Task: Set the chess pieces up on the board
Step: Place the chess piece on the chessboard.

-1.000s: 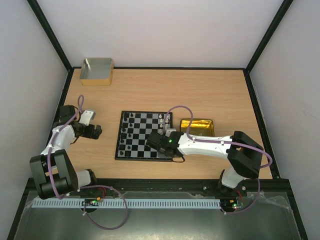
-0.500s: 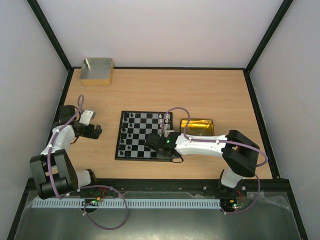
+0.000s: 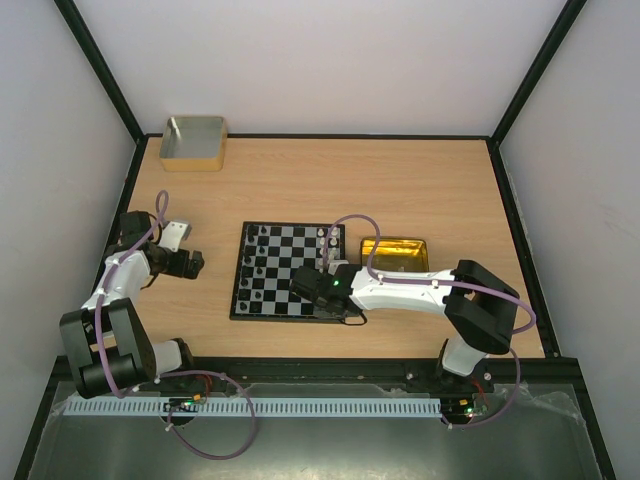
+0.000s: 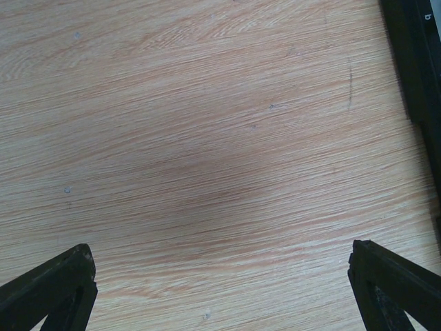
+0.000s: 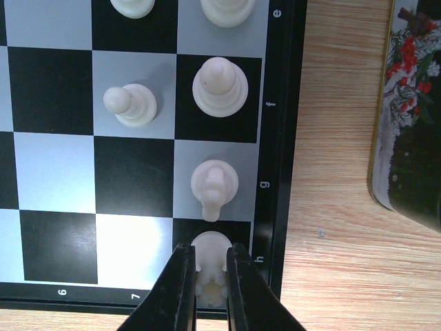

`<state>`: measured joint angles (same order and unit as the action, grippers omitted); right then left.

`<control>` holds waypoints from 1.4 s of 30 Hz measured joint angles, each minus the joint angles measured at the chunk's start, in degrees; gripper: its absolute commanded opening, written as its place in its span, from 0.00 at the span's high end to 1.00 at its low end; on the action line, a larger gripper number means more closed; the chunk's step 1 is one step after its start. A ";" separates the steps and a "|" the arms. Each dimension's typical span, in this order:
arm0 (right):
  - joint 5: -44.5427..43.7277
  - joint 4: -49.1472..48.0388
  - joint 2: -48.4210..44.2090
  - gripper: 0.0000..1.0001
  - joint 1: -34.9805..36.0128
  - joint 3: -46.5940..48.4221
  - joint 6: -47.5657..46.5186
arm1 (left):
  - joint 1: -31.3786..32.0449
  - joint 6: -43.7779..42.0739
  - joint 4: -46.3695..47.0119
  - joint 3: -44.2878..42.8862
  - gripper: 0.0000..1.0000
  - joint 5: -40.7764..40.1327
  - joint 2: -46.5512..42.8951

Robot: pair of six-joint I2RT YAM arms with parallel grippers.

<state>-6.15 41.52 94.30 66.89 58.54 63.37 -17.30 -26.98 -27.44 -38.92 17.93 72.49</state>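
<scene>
Chess pieces (image 5: 219, 86) partly line both board (image 5: 279, 138) ends; gaps seemingly unfilled. Right end effector (image 5: 209, 265) pinches a corner rook (image 5: 210, 243); left end effector (image 4: 220, 252) released.

Links on left arm (image 3: 118, 272) and right arm (image 3: 400, 290): white; joints black. Purple cable (image 3: 358, 214) loops behind the fingers (image 5: 180, 289), which are black and tapered. Green light (image 3: 338, 282), possibly an LED, sits behind the right fingers.

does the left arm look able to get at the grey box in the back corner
probably yes: its fingers are open and empty, and nothing lies on the table between them and the box
</scene>
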 measured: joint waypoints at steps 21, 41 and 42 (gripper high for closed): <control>0.07 0.39 -0.79 0.93 0.00 -0.02 0.04 | 0.00 0.00 0.07 0.02 0.00 0.00 0.00; 1.22 0.37 -0.79 0.88 0.24 -0.02 0.02 | 0.00 0.00 0.09 0.02 0.01 0.00 0.00; 1.27 0.37 -0.79 0.86 0.24 -0.02 0.02 | 0.00 0.00 0.09 0.02 0.01 -0.02 0.00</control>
<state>-4.89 41.89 93.51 67.13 58.52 63.40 -17.30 -26.98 -27.35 -38.89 17.91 72.49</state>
